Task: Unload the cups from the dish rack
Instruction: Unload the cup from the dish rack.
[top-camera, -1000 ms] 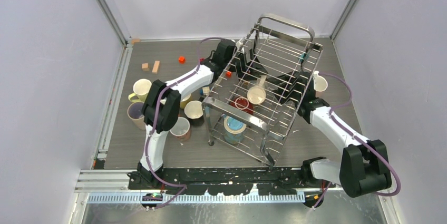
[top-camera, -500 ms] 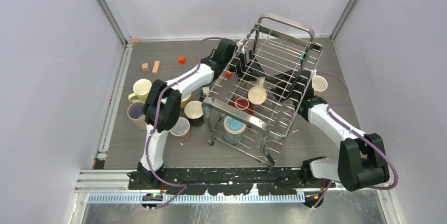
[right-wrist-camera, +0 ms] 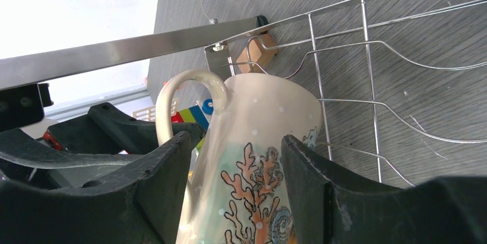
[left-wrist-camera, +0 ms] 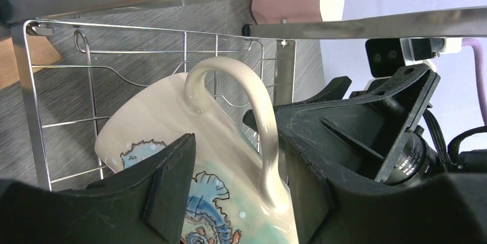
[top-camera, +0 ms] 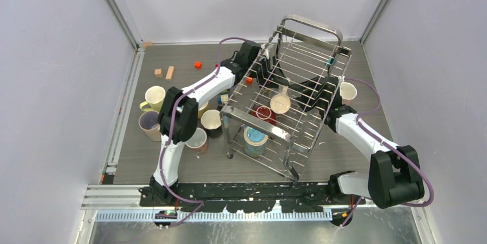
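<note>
A tall silver steel-wire dish rack stands askew mid-table; both arms reach into it from opposite sides toward one cream ceramic mug printed with sea creatures. The right gripper is closing on this mug's body, apparently to lift it clear, while the left gripper straddles its handle side, fingers apart; whether they press cannot be told. A dark red mug and a blue-and-tan banded mug remain inside, and a yellow mug stands near the table's left edge.
</note>
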